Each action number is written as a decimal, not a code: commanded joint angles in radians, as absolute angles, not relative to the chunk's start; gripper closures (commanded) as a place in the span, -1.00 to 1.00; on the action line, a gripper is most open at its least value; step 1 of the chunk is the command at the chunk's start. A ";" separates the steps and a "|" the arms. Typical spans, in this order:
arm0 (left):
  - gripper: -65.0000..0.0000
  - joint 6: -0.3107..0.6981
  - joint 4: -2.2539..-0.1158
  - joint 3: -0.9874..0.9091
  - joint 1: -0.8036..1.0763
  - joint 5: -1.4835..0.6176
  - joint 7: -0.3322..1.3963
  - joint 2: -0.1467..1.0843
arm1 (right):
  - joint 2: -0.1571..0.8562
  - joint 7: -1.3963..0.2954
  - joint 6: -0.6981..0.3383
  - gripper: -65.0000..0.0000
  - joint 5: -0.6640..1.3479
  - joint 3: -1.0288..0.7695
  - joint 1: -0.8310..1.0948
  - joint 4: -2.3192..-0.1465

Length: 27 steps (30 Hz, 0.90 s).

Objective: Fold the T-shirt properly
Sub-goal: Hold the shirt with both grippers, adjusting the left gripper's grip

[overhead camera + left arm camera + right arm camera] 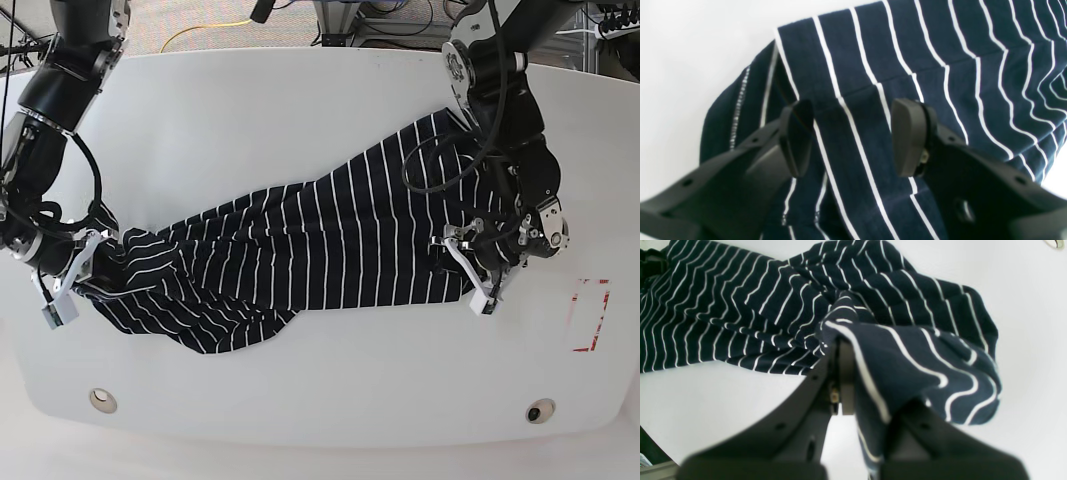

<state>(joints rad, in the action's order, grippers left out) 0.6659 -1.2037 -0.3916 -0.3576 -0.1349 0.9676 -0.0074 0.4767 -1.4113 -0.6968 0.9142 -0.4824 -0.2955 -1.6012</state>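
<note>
The dark navy T-shirt with thin white stripes lies stretched and rumpled across the white table. In the base view its hem end is on the right and a bunched end is on the left. My left gripper hovers open over the shirt's edge with a wide gap between its fingers; it shows at the shirt's right end. My right gripper is shut on a fold of the T-shirt, which drapes over one finger and hides it. That gripper is at the shirt's left end.
A red rectangle outline is marked on the table right of the shirt. Two round fittings sit near the front edge. Cables and a yellow cord lie on the floor behind the table.
</note>
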 commanded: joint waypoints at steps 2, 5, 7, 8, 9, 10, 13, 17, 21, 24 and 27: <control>-0.05 0.662 -1.214 -0.403 -0.383 -0.151 0.938 0.008 | 0.498 -1.385 -0.698 1.00 0.934 -0.489 -0.320 -1.616; -0.05 0.661 -1.210 -0.450 -0.384 -0.147 0.937 0.008 | 0.484 -1.385 -0.698 1.00 0.934 -0.490 -0.318 -1.616; -0.05 0.659 -1.210 -0.469 -0.386 -0.143 0.935 0.008 | 0.484 -1.385 -0.698 1.00 0.934 -0.490 -0.311 -1.618; -0.05 0.659 -1.208 -0.470 -0.386 -0.143 0.935 0.008 | 0.484 -1.385 -0.698 1.00 0.934 -0.490 -0.311 -1.618; -0.05 0.659 -1.208 -0.472 -0.386 -0.143 0.935 0.008 | 0.481 -1.385 -0.698 1.00 0.934 -0.490 -0.309 -1.618; -0.05 0.659 -1.208 -0.470 -0.386 -0.145 0.935 0.008 | 0.481 -1.385 -0.698 1.00 0.934 -0.490 -0.309 -1.618; -0.05 0.659 -1.205 -0.470 -0.386 -0.148 0.935 0.007 | 0.479 -1.385 -0.698 1.00 0.934 -0.490 -0.308 -1.618; -0.05 0.659 -1.122 -0.470 -0.409 -0.151 0.935 0.002 | 0.479 -1.385 -0.698 1.00 0.934 -0.490 -0.311 -1.618; -0.04 0.664 -1.056 -0.473 -0.427 -0.153 0.932 0.001 | 0.479 -1.385 -0.698 1.00 0.934 -0.490 -0.311 -1.616; -0.04 0.667 -1.061 -0.473 -0.427 -0.153 0.918 -0.019 | 0.479 -1.385 -0.698 1.00 0.934 -0.490 -0.311 -1.616; -0.04 0.667 -1.061 -0.472 -0.429 -0.153 0.917 -0.027 | 0.479 -1.385 -0.698 1.00 0.934 -0.490 -0.311 -1.616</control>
<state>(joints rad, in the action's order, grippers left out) 0.6590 -1.0466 -0.4751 -0.4015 -0.1390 0.9253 -0.0219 0.4595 -1.4082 -0.6968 0.9127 -0.4843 -0.2867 -1.6016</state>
